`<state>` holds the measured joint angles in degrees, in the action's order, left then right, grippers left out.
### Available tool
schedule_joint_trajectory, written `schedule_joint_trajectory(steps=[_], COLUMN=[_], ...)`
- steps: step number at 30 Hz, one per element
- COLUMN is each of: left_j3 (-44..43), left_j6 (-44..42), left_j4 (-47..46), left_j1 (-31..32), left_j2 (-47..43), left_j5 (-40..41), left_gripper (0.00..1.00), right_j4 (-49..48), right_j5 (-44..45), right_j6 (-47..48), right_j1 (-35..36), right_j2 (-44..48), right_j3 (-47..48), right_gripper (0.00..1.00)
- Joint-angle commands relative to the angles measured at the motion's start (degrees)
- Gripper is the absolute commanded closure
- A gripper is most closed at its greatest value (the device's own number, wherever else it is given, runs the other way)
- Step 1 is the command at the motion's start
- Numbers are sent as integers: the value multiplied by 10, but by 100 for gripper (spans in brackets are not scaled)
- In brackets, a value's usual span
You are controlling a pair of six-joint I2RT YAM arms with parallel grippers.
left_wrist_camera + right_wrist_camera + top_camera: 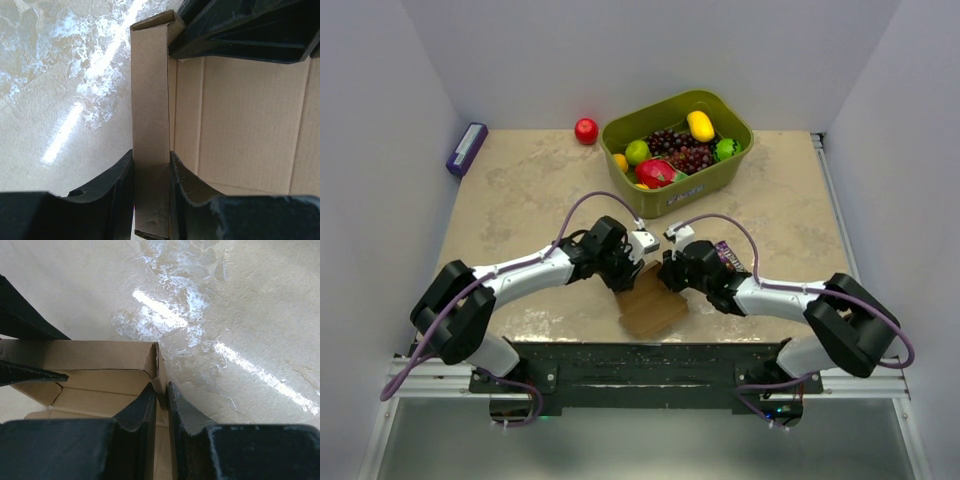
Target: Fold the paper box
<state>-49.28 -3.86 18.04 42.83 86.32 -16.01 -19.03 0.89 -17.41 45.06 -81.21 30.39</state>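
Both left claw (150,165) and right claw (160,390) clamped on paper box (650,305) walls, green fruit bin (705,192) beyond

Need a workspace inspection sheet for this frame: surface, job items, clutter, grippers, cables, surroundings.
Surface: marbled beige table, glossy glare patches.
Job's things: paper box, brown cardboard, partly folded, near edge between the arms.
Clutter: green bin of fruit at the back; red apple on the table to its left; purple box at far left corner.
Grippers: left gripper shut on a folded side wall; right gripper shut on a wall near a corner.
Cables: purple cables loop over both arms.
Surroundings: white walls on three sides.
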Motion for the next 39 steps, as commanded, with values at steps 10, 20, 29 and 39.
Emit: schedule_joint_trajectory(steps=[10,20,29,39], left_j3=[-7,-6,-5,-6], left_j6=[13,18,20,22], left_j4=[-30,-37,-41,-39], left_j1=[16,16,15,15], left_j2=[-16,-19,-18,-8], left_j5=[-63,-88,-97,-102], left_gripper=[78,78,79,78], right_j4=[65,91,119,103], right_j5=[213,307,377,404], right_j6=[-64,-107,-167,-186], right_j1=[48,74,88,91], right_j2=[11,-12,-42,-54], right_j3=[0,12,29,25], right_gripper=[100,100,100,100])
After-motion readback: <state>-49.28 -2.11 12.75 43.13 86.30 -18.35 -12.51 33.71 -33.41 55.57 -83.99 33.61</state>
